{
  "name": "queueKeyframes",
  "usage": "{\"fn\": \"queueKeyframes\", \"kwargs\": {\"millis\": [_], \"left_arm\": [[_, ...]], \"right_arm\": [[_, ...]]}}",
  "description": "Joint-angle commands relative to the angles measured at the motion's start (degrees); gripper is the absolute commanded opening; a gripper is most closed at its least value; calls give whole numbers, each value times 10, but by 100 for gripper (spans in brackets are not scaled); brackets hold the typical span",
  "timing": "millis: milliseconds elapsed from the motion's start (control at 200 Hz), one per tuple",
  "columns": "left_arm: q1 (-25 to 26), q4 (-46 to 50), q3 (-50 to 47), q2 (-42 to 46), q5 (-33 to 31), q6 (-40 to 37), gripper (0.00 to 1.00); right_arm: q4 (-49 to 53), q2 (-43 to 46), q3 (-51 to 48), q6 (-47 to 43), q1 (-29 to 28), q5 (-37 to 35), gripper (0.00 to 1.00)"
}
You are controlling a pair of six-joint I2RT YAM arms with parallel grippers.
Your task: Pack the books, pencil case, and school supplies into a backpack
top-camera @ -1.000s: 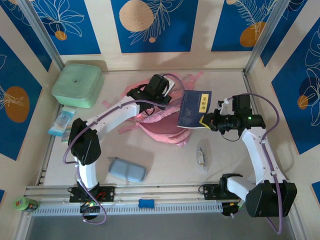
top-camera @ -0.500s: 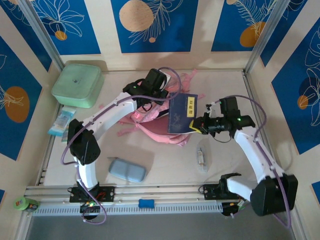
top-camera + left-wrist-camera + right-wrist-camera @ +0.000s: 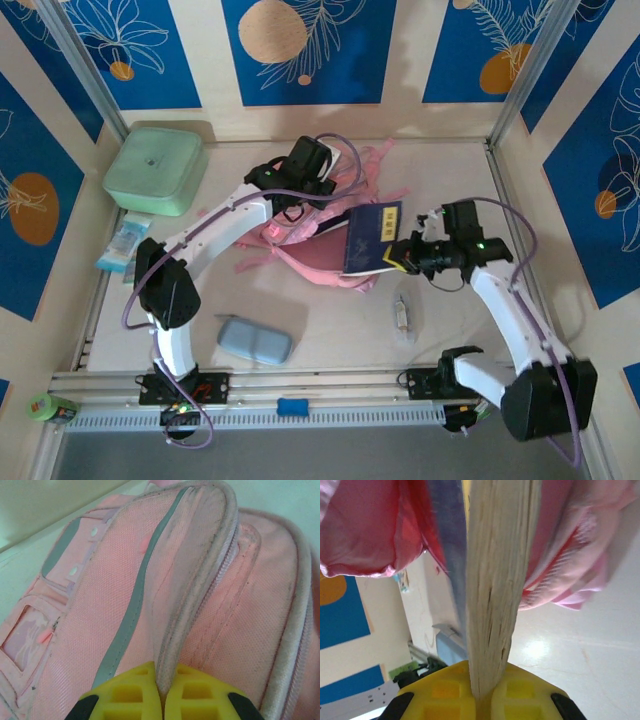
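Pink fabric marks the goal in the top view. The backpack (image 3: 300,255) lies mid-surface with its mouth turned toward the right arm. The books (image 3: 372,236), navy cover uppermost, have slid leftward and lower over the last second. Their leading edge now overlaps the bag's opening instead of hanging beside it, so I judge insertion has begun but is not finished.

The right hand (image 3: 398,256) pinches the stack at its near corner. The left hand (image 3: 300,195) has shifted slightly back and is clamped on the bag's upper rim, holding it up. The pencil case (image 3: 254,340) and the school supplies (image 3: 402,315) lie unpacked on the surface (image 3: 340,335), the first near the left base and the second just below the right hand.

There is bare room in front of the bag and to its right. The mint-green box (image 3: 155,170) sits well apart in the far-left corner.

At the left wrist, the yellow fingers (image 3: 130,700) are pressed together on the grey-piped zip edge, which stands up as a ridge.

At the right wrist, the hand grips the stack's pale page edges. Pink cloth bulges on both sides of the books, so the mouth looks snug. A push straight ahead could snag a corner on a fold of that cloth.
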State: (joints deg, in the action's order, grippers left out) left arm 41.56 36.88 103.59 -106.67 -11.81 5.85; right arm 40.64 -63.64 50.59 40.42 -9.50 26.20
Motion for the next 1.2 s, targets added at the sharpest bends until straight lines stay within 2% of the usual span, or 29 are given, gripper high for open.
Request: {"fn": "queueKeyframes", "kwargs": {"millis": [0,70,130,170,255,440,690,875,945,1010,1091,1196], "left_arm": [[-5,-43,28,49,-2,23,0],[-8,-43,24,53,-6,14,0],[-8,-41,22,57,-22,11,0],[-10,-43,21,59,-20,14,0],[-12,-65,6,68,28,10,0],[-14,-67,6,66,38,16,0],[-24,-85,-6,69,62,29,0],[-34,-104,-21,70,77,47,0],[-38,-109,-28,72,83,51,0],[-41,-111,-35,76,85,54,0],[-43,-119,-45,84,92,57,0],[-45,-130,-58,92,102,61,0]], "right_arm": [[-2,-34,51,17,-42,0,0],[23,17,54,12,-66,-78,0],[26,58,40,10,-53,-109,0],[24,69,32,13,-30,-96,0],[-29,60,8,28,-5,-22,0],[-118,-50,41,42,-55,-3,0],[-264,-200,104,57,-87,50,0],[-286,-332,168,18,-86,70,1],[-299,-359,165,15,-77,64,8],[-296,-375,162,2,-65,58,18],[-266,-390,170,-19,-46,63,30],[-216,-373,157,-50,-29,43,40]]}}
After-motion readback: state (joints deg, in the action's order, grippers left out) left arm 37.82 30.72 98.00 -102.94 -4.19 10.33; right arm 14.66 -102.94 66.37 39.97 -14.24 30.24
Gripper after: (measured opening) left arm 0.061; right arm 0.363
